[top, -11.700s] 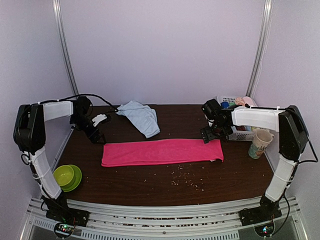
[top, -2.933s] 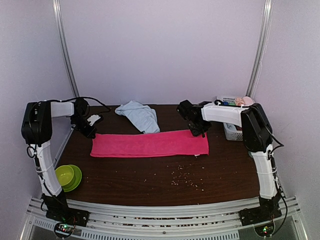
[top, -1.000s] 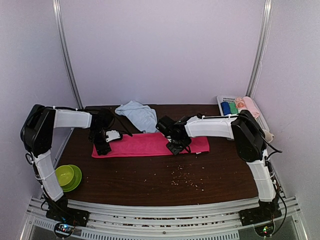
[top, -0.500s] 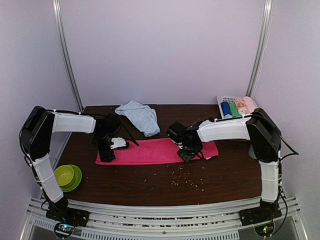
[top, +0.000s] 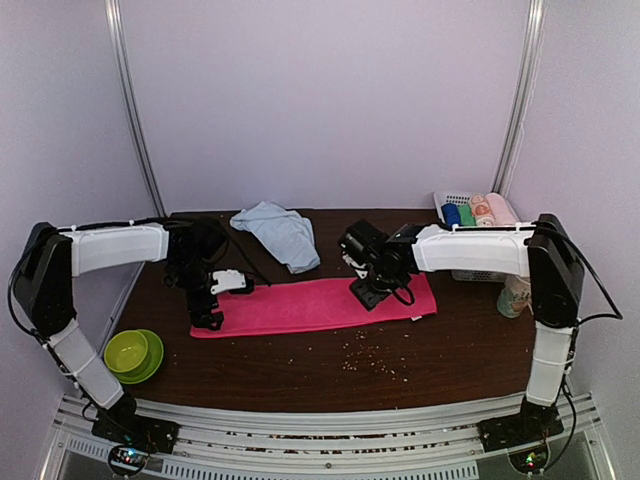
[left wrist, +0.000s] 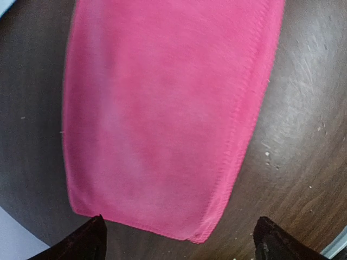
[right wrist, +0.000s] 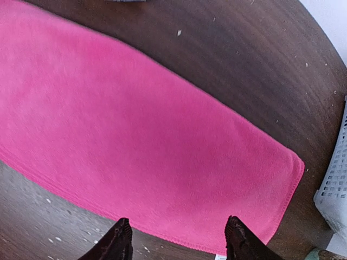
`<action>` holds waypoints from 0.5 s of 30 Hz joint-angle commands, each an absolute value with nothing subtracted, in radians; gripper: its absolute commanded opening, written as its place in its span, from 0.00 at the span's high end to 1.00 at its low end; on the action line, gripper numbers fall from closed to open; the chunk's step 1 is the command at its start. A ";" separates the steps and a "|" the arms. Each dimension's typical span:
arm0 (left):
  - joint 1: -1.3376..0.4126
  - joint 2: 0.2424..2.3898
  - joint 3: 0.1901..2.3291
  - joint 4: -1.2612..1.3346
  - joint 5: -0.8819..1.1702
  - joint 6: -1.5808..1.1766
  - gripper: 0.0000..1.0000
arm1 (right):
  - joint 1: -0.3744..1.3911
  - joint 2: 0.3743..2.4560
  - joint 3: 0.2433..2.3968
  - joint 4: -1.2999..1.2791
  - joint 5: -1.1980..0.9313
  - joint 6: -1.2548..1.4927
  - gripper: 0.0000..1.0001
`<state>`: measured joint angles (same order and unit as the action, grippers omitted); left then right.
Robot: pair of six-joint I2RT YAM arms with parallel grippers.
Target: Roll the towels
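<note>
Green bowl [top: 133, 352]; white basket [top: 447, 198]; crumbs [top: 365, 357]

A magenta-pink towel [top: 300, 303] lies flat across the middle of the dark table [top: 460, 350], with a pale blue towel [top: 283, 232] crumpled behind it. Crumbs [top: 370, 358] speckle the near side. A green bowl [top: 133, 353] sits near-left and a white basket [top: 450, 197] far right.

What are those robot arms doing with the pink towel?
Two robot arms are working on the pink towel, which lies flat and unrolled on the table. The left fingers hover open over its left end, and the right fingers hover open near its right end. Neither holds it. The blue towel sits crumpled at the back, not rolled either.
</note>
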<state>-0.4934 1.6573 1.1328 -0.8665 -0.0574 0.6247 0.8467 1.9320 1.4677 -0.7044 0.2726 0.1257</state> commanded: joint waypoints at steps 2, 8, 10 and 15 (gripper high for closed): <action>-0.409 1.677 1.300 -0.765 -0.075 0.471 0.02 | 0.852 1.983 1.628 -0.617 0.253 0.195 0.43; -0.395 1.811 1.363 -0.600 -0.265 0.414 0.03 | 0.854 2.189 1.833 -0.620 0.301 0.248 0.40; -0.395 1.858 1.378 -0.582 -0.307 0.419 0.03 | 0.858 2.250 1.894 -0.626 0.313 0.262 0.39; -0.396 1.925 1.389 -0.556 -0.357 0.433 0.03 | 0.866 2.338 1.953 -0.583 0.350 0.313 0.38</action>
